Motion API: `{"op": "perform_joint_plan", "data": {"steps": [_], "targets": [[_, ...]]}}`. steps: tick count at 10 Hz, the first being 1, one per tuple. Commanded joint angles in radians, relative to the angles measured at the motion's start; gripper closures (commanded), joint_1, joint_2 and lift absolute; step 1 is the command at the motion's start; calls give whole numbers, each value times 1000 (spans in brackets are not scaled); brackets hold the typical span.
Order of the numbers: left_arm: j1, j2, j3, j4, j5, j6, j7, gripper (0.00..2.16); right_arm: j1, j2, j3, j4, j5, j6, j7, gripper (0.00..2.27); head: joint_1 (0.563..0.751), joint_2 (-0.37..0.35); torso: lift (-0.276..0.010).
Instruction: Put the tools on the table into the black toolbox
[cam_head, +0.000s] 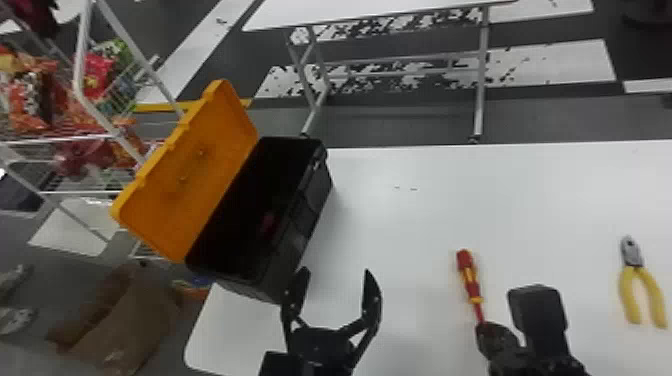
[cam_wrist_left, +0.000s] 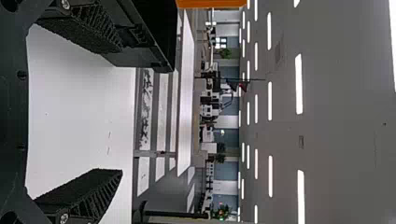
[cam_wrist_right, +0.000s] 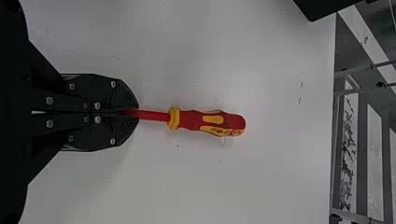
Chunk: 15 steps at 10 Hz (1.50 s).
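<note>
— The right gripper (cam_head: 481, 326), its ridged black fingers clamped on the red shaft, holds a red-and-yellow screwdriver (cam_head: 469, 280) at the smooth white counter (cam_head: 400, 215).

— And the rounded handle?

— Just beyond the fingertips, pointing away. Farther right lie pliers with curved yellow handles and a grey metal head (cam_head: 633, 256).

— The left gripper (cam_head: 336, 274)?

— Fingers spread and empty, near the oblong black toolbox (cam_head: 302, 212), its ribbed orange lid (cam_head: 192, 175) open.
</note>
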Motion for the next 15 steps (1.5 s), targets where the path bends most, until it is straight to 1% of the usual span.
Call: {"op": "perform_joint_plan", "data": {"steps": [1,2,5,9,11,15], "targets": [[-2,1,0,0,0,3,0,76,-1,1,-15,-1,8,23,17,2246,695,350,-75],[-2,1,-2,0,-1,6,0,76,2,1,-21,-6,15,23,27,2246,695,350,-75],[-2,1,-2,0,-1,6,0,76,32,1,-31,-24,30,-84,31,2246,695,350,-75],[-3,1,-11,-5,-1,6,0,76,76,1,-61,-75,45,-182,67,2246,695,345,-75],[-8,-1,-21,-8,-4,6,0,76,81,1,-68,-78,45,-185,80,2246,695,326,-75],[-6,1,-21,-5,-4,6,0,76,98,1,-71,-99,44,-188,81,2246,695,314,-75]]}}
